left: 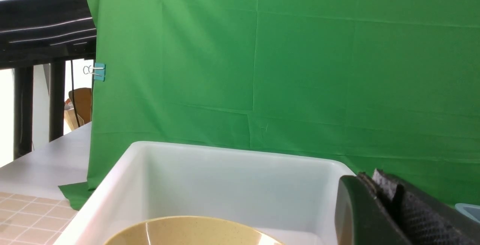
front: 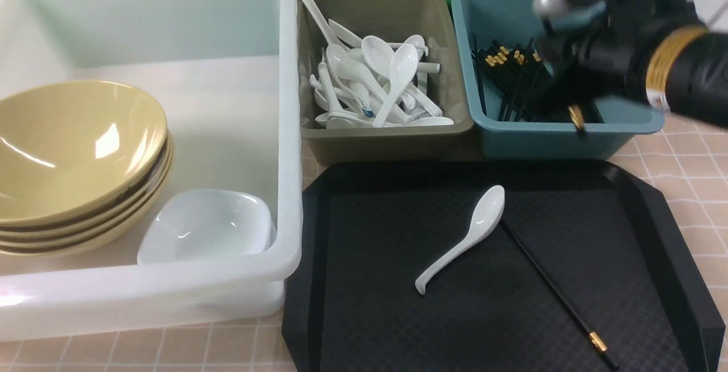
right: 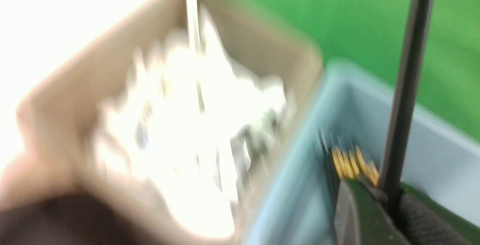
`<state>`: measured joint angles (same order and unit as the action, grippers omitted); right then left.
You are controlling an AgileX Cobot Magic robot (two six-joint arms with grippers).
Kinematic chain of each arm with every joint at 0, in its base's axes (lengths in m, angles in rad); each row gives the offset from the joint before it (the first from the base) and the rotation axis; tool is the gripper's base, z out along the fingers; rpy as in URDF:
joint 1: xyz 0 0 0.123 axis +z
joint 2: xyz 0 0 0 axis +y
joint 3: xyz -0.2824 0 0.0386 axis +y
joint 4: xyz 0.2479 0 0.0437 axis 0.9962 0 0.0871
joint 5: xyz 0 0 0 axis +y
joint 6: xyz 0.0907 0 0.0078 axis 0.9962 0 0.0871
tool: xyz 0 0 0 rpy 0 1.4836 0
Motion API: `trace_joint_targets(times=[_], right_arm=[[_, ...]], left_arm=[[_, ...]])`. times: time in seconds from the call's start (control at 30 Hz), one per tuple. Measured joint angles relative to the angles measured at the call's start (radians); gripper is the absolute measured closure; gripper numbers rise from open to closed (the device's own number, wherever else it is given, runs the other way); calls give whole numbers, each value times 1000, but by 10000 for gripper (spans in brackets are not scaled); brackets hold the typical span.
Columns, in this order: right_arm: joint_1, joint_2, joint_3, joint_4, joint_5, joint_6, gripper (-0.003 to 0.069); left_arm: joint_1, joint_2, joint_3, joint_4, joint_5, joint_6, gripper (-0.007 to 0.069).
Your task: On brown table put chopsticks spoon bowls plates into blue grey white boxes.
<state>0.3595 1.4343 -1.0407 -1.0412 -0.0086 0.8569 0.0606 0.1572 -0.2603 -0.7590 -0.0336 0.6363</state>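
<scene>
My right gripper hovers over the teal-blue bin, shut on a black chopstick whose gold band hangs near the bin's front wall. In the right wrist view the held chopstick stands between the fingers of the right gripper, above the bin's chopsticks. Several chopsticks lie in that bin. A white spoon and one chopstick lie on the black tray. My left gripper is shut and empty beside the white tub.
The white tub holds stacked tan bowls and a small white bowl. The grey bin holds several spoons. The tiled brown table shows at the right. A green backdrop stands behind.
</scene>
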Motion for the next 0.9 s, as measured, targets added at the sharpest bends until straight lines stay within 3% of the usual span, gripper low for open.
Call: trace_joint_targets(times=[0.07, 0.2, 0.37, 0.43, 0.47, 0.5, 0.53, 0.6, 0.63, 0.7, 0.73, 0.77, 0.83, 0.9], right_arm=[[-66, 89, -81, -43, -63, 142, 568], [-133, 232, -186, -57, -64, 238, 529], [-142, 318, -235, -65, -27, 236, 363], [-139, 321, -237, -67, 30, 217, 291], [-133, 319, -237, -58, 157, 207, 235], [-132, 318, -238, -54, 157, 205, 235], [-117, 306, -240, 12, 365, 143, 206], [-95, 284, -237, 180, 600, -101, 202], [-93, 284, -237, 202, 619, -130, 202], [-73, 248, -212, 551, 772, -485, 218], [-65, 243, -202, 676, 810, -600, 230], [-65, 243, -200, 676, 816, -600, 232], [-31, 240, -164, 906, 882, -807, 267], [2, 240, -129, 971, 898, -864, 292]], left_arm=[[0, 0, 0, 0, 0, 0, 620], [0, 0, 0, 0, 2, 0, 620], [0, 0, 0, 0, 7, 0, 620], [0, 0, 0, 0, 7, 0, 620], [0, 0, 0, 0, 7, 0, 620], [0, 0, 0, 0, 7, 0, 620], [0, 0, 2, 0, 7, 0, 620], [0, 0, 9, 0, 6, 0, 620], [0, 0, 9, 0, 6, 0, 620], [0, 0, 11, 0, 4, -7, 620], [0, 0, 12, 0, -3, -14, 620], [0, 0, 12, 0, -3, -15, 620], [0, 0, 16, 0, -12, -28, 620], [0, 0, 20, 0, -13, -34, 620]])
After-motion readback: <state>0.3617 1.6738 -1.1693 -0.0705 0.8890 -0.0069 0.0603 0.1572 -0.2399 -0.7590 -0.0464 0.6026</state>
